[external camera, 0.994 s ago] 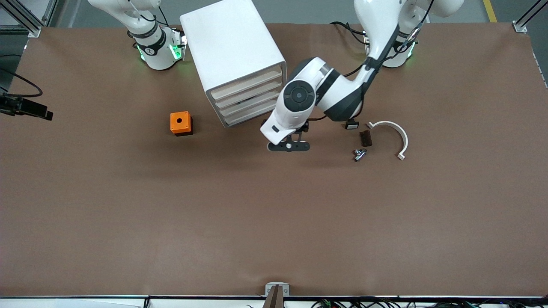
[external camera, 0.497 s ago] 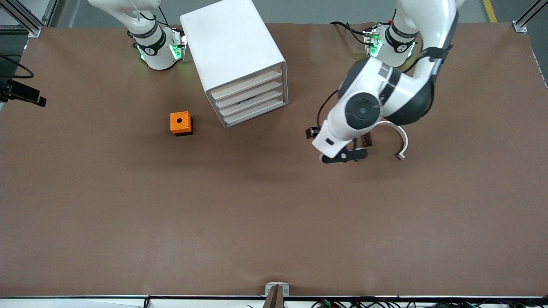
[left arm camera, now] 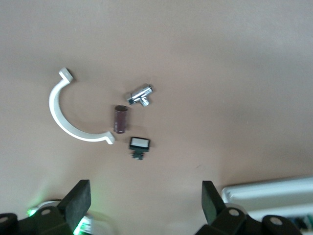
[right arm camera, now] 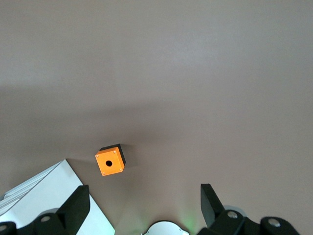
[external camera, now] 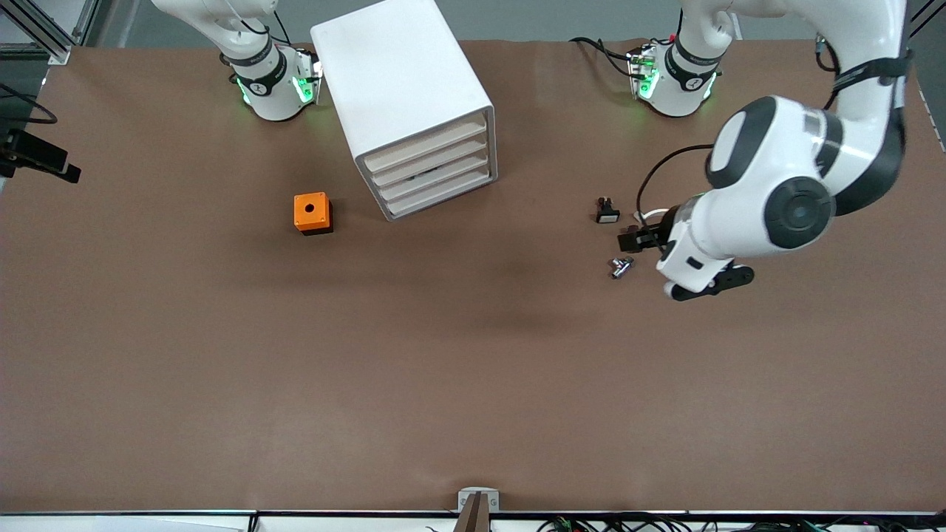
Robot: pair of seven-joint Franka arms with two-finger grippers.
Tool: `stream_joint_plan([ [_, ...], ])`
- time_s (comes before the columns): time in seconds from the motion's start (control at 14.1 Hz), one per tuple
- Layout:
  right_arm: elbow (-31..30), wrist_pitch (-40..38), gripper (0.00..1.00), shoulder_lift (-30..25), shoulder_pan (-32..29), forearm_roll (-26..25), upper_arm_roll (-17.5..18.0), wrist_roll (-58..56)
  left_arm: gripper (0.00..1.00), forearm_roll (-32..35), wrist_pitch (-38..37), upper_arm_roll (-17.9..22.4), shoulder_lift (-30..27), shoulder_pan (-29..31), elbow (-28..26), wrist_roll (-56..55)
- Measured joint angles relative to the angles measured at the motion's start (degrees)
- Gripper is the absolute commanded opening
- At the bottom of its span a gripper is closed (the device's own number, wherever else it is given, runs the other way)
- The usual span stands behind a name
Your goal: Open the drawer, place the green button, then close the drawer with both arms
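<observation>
The white four-drawer cabinet (external camera: 403,89) stands near the robots' bases. Its third drawer (external camera: 432,176) is shut flush with the other drawers. The button lies among the small loose parts. My left gripper (external camera: 707,284) hangs open and empty over the table toward the left arm's end, beside the small loose parts. Its fingers (left arm camera: 78,200) stand wide apart around bare table, so the left gripper (left arm camera: 144,200) holds nothing. My right gripper (right arm camera: 144,205) is also open and empty. It is high above the table near the orange box (right arm camera: 110,161) and at the left edge of the front view.
The orange box with a hole (external camera: 312,213) sits beside the cabinet toward the right arm's end. A black-and-white button, brown cylinder (left arm camera: 121,119), silver fitting (left arm camera: 141,95) and curved white clamp (left arm camera: 73,115) lie under the left arm.
The left arm has swung away from in front of the cabinet toward its own end of the table, and now covers the clamp and cylinder in the front view. The drawers stay shut.
</observation>
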Motion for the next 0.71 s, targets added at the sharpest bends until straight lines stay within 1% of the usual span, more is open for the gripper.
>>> stream_joint_plan([
  [0.28, -6.1, 6.3, 1.00, -4.0, 0.0, -0.9, 0.0, -0.1, 1.00, 4.7, -4.2, 0.1, -5.9, 4.5, -0.5, 12.9],
  [0.5, -7.7, 7.5, 1.00, -5.0, 0.0, -1.7, 0.1, -0.6, 1.00, 6.0, -4.8, 0.1, -10.7, 11.3, -4.1, 23.6],
  [0.64, -7.9, 7.5, 1.00, -5.1, 0.0, -1.8, 0.0, -2.1, 1.00, 6.0, -3.8, 0.1, -13.2, 15.5, -6.4, 27.3],
  [0.71, -8.1, 7.5, 1.00, -5.1, 0.0, -1.9, -0.1, -2.4, 1.00, 6.0, -2.9, 0.1, -14.1, 16.5, -7.3, 28.0],
])
